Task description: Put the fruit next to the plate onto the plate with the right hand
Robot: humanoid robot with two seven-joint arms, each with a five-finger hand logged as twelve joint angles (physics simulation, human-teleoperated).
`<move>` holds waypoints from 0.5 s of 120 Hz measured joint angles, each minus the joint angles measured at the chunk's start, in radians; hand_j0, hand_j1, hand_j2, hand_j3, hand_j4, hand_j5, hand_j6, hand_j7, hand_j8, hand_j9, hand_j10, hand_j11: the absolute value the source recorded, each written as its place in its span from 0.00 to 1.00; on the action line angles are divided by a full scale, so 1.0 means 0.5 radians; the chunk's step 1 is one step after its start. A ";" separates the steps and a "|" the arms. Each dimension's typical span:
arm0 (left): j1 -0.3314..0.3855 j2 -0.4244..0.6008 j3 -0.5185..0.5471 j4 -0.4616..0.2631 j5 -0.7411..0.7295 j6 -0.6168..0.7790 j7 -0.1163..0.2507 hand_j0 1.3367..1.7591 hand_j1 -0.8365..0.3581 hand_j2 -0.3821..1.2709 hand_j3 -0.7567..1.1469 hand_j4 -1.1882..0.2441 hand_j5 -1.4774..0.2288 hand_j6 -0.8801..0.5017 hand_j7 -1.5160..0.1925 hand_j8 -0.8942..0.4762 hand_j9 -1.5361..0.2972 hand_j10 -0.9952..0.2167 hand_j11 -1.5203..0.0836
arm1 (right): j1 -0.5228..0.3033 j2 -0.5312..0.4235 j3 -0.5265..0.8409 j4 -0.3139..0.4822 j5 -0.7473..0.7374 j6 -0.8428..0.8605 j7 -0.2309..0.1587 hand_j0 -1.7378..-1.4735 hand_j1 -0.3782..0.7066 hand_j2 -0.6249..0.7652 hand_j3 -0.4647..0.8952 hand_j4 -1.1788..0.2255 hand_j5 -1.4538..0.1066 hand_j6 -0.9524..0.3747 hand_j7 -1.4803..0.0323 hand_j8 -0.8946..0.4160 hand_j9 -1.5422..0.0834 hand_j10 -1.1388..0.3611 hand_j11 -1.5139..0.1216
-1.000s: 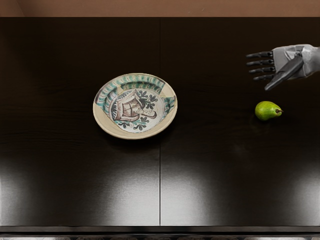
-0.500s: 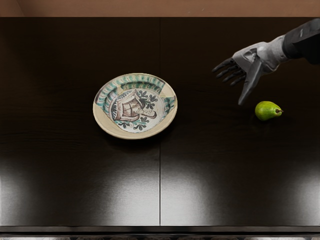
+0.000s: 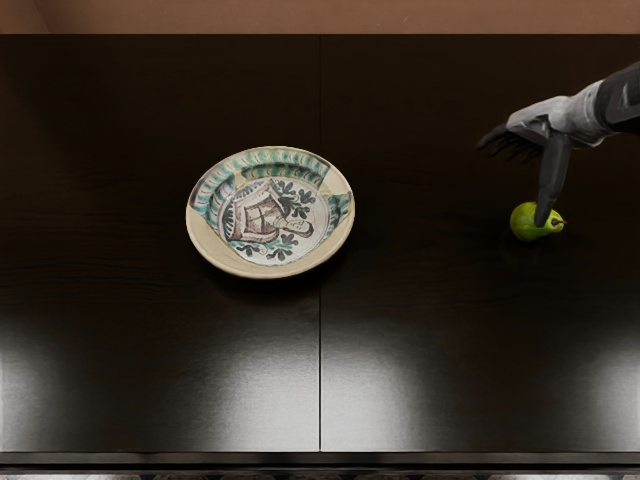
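Bearing plate (image 3: 196, 228), pear (image 3: 522, 224) — black table (image 3: 400, 350) meets brown wall (image 3: 320, 16).

Dark table (image 3: 400, 350), painted plate (image 3: 204, 243), probably a pear (image 3: 524, 223)

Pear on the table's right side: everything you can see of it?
The pear is small, smooth, glossy green, lying on its side with the narrow stem end pointing right. It rests on the dark table, well right of the plate. The open right hand hangs above it; its thumb tip overlaps the pear's top, contact unclear. Not grasped.
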 joint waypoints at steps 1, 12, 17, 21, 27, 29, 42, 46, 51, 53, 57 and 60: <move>0.000 0.000 0.000 0.000 0.000 0.000 0.000 0.76 0.98 0.23 0.40 0.82 0.86 0.63 0.88 0.65 0.83 0.81 0.94 | 0.001 -0.009 -0.001 0.016 -0.004 -0.009 0.000 0.30 0.11 0.44 0.34 0.78 0.87 0.66 0.91 0.62 0.89 0.71 0.86; 0.000 0.000 0.000 0.000 0.000 0.000 0.000 0.76 0.98 0.23 0.40 0.82 0.86 0.63 0.88 0.65 0.83 0.81 0.94 | 0.002 -0.092 -0.008 0.196 -0.063 -0.162 0.000 0.30 0.08 0.44 0.34 0.80 0.89 0.68 0.94 0.64 0.91 0.72 0.89; 0.000 0.000 0.000 0.000 0.000 0.000 -0.001 0.76 0.98 0.23 0.40 0.82 0.86 0.63 0.88 0.65 0.83 0.81 0.94 | -0.001 -0.124 -0.011 0.270 -0.090 -0.233 0.000 0.30 0.08 0.44 0.34 0.80 0.89 0.68 0.94 0.64 0.91 0.73 0.89; 0.000 0.000 0.000 0.000 0.000 0.000 0.000 0.76 0.98 0.23 0.40 0.82 0.86 0.63 0.88 0.65 0.83 0.81 0.94 | -0.009 -0.143 -0.015 0.317 -0.108 -0.285 0.000 0.30 0.08 0.44 0.34 0.80 0.89 0.68 0.94 0.64 0.91 0.73 0.89; 0.000 0.000 0.000 0.000 0.000 0.000 0.000 0.76 0.98 0.23 0.40 0.82 0.86 0.63 0.88 0.65 0.83 0.81 0.94 | -0.029 -0.162 -0.021 0.379 -0.146 -0.371 0.000 0.30 0.09 0.44 0.34 0.80 0.89 0.67 0.93 0.64 0.90 0.72 0.88; 0.000 0.000 0.000 0.000 0.000 0.000 -0.001 0.76 0.98 0.23 0.40 0.82 0.86 0.63 0.88 0.65 0.83 0.81 0.94 | -0.036 -0.166 -0.023 0.397 -0.161 -0.396 0.000 0.30 0.09 0.44 0.34 0.80 0.88 0.67 0.93 0.64 0.90 0.72 0.88; 0.000 0.000 0.000 0.000 0.000 0.000 0.000 0.76 0.98 0.23 0.40 0.82 0.86 0.63 0.88 0.65 0.83 0.81 0.94 | -0.088 -0.213 -0.078 0.552 -0.255 -0.614 0.000 0.30 0.10 0.44 0.34 0.79 0.87 0.66 0.92 0.63 0.89 0.71 0.87; 0.000 0.000 0.000 0.000 0.000 0.000 0.000 0.76 0.98 0.23 0.40 0.82 0.86 0.63 0.88 0.65 0.83 0.81 0.94 | -0.111 -0.232 -0.094 0.591 -0.276 -0.670 0.000 0.30 0.11 0.44 0.34 0.78 0.87 0.65 0.91 0.62 0.89 0.71 0.86; 0.000 0.000 0.000 0.000 0.000 0.000 0.000 0.76 0.98 0.23 0.40 0.82 0.86 0.63 0.88 0.65 0.83 0.81 0.94 | -0.149 -0.248 -0.104 0.626 -0.293 -0.723 0.000 0.30 0.13 0.44 0.34 0.77 0.85 0.64 0.90 0.61 0.87 0.69 0.85; 0.000 0.000 0.001 0.000 0.000 0.000 0.000 0.76 0.98 0.23 0.40 0.82 0.86 0.63 0.88 0.65 0.83 0.81 0.94 | -0.163 -0.253 -0.107 0.638 -0.299 -0.739 0.000 0.30 0.14 0.44 0.34 0.76 0.85 0.64 0.89 0.60 0.87 0.69 0.84; 0.000 0.000 0.000 0.000 0.000 0.000 0.000 0.76 0.98 0.23 0.40 0.82 0.86 0.63 0.88 0.65 0.83 0.81 0.94 | -0.185 -0.261 -0.113 0.660 -0.311 -0.768 0.000 0.30 0.16 0.43 0.34 0.75 0.83 0.62 0.88 0.59 0.85 0.68 0.83; 0.000 0.000 0.000 0.000 0.000 0.000 0.000 0.76 0.98 0.23 0.40 0.82 0.86 0.63 0.88 0.65 0.83 0.81 0.94 | -0.198 -0.266 -0.117 0.675 -0.319 -0.790 0.000 0.30 0.17 0.43 0.34 0.74 0.82 0.61 0.87 0.58 0.84 0.67 0.82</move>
